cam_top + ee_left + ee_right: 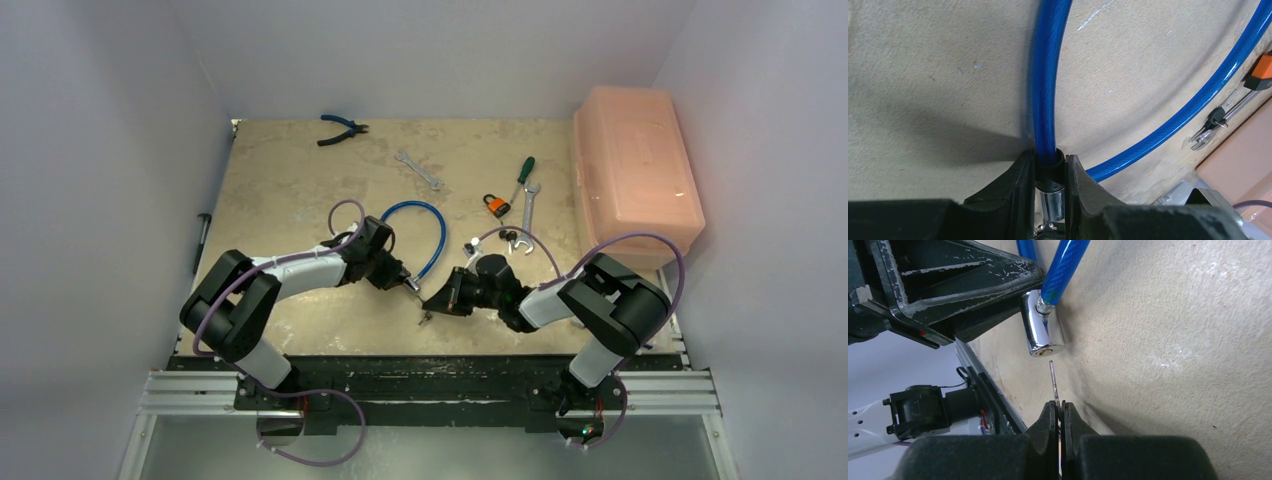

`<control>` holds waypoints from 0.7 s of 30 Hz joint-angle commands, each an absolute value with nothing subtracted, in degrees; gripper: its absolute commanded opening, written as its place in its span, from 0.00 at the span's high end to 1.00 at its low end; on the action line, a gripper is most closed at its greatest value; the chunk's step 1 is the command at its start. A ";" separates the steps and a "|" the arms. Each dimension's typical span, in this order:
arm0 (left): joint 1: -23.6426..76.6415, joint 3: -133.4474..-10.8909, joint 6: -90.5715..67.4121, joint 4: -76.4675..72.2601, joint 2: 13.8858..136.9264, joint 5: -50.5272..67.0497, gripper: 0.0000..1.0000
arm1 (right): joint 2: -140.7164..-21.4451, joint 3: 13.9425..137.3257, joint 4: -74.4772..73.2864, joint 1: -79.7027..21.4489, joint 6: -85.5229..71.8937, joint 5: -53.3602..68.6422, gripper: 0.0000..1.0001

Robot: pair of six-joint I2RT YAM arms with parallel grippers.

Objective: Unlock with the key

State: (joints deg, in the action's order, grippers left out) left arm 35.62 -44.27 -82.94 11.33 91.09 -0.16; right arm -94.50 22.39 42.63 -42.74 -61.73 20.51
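Chrome lock body near centre of table, keyhole face toward right arm. Key aimed at keyhole, tip just short of it (small gap, not inserted). Right gripper clamped shut on key. Left gripper pinching black collar where blue cable joins lock body. Cable loops toward far side. Orange padlock and green-handled screwdriver farther right; pink box at far right edge.

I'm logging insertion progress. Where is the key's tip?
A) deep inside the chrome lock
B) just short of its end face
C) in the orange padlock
B: in the right wrist view the key, pinched by the right gripper, points at the chrome lock body with a thin gap between them.
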 commanded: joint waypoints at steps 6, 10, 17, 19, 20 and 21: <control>35.34 -43.00 -82.49 10.55 89.83 1.44 1.00 | -94.45 23.54 46.54 -42.96 -61.80 19.14 1.00; 35.36 -42.98 -82.54 10.46 89.90 1.51 1.00 | -94.19 23.13 47.12 -42.98 -61.61 18.85 1.00; 35.38 -43.08 -82.61 10.22 90.00 1.58 1.00 | -94.28 23.24 47.15 -42.97 -62.04 18.47 1.00; 35.39 -43.07 -82.60 10.11 90.09 1.72 1.00 | -94.44 23.38 46.57 -42.92 -61.97 18.46 1.00; 35.34 -43.07 -82.60 10.11 90.13 1.75 1.00 | -94.48 23.38 46.43 -42.98 -62.01 18.50 1.00; 35.38 -43.07 -82.59 10.13 90.09 1.69 1.00 | -94.48 23.38 46.20 -42.98 -62.09 18.54 1.00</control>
